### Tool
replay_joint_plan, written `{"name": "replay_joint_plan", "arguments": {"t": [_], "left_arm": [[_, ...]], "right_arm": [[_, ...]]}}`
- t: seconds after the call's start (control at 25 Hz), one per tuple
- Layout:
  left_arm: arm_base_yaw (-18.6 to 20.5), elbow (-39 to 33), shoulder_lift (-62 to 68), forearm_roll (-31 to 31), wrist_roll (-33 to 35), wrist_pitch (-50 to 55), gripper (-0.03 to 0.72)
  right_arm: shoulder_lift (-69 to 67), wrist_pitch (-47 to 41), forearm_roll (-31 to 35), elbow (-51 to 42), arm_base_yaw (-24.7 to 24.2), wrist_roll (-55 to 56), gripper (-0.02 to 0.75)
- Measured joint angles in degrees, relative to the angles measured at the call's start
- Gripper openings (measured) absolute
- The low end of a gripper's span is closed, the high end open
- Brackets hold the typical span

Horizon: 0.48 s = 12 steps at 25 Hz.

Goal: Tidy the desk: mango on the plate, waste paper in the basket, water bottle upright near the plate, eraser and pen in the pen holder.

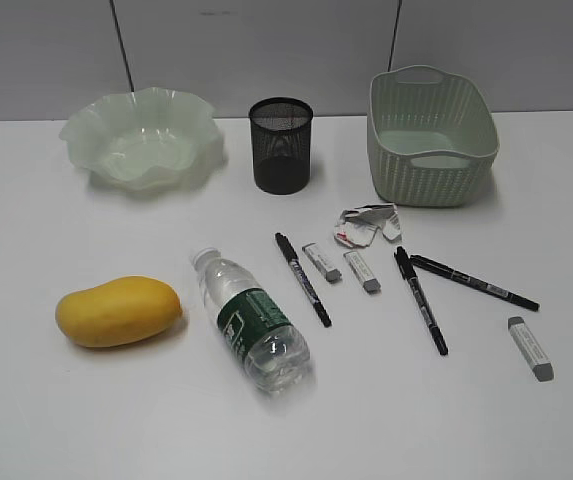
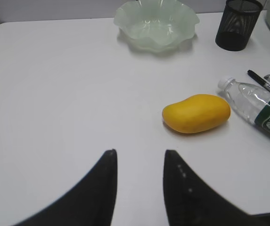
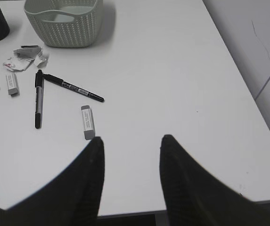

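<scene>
Lying on its side on the wide white desk (image 1: 46, 420), the clear plastic water bottle (image 1: 251, 319) with white cap and dark green label sits just right of the oval yellow-orange mango (image 1: 118, 311); the pale green wavy-rimmed plate (image 1: 141, 137) stands at the far left, the black wire-mesh pen holder (image 1: 281, 145) beside it, and the pale green woven-pattern basket (image 1: 431, 135) at the far right; the crumpled white waste paper (image 1: 368, 224) lies just in front of the basket; three black pens and three grey erasers are scattered near it; the left end effector (image 2: 139, 162) has its fingers apart above bare desk, short of the mango; the right end effector (image 3: 131, 148) is likewise spread, holding nothing, near one grey eraser (image 3: 87, 122).
</scene>
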<state>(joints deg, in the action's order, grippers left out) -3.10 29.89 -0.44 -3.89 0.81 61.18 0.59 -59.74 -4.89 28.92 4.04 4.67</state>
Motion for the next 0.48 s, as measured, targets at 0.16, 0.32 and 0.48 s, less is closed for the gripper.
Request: {"name": "replay_joint_plan", "arguments": {"t": [0.16, 0.32, 0.48], "left_arm": [[0.00, 0.00, 0.00, 0.00, 0.00, 0.00, 0.258], [0.00, 0.00, 0.00, 0.00, 0.00, 0.00, 0.258], [0.00, 0.00, 0.00, 0.00, 0.00, 0.00, 0.258]], "right_arm": [[0.00, 0.00, 0.07, 0.00, 0.00, -0.16, 0.323], [0.00, 0.06, 0.14, 0.00, 0.00, -0.16, 0.323], [0.00, 0.06, 0.16, 0.00, 0.00, -0.17, 0.323]]}}
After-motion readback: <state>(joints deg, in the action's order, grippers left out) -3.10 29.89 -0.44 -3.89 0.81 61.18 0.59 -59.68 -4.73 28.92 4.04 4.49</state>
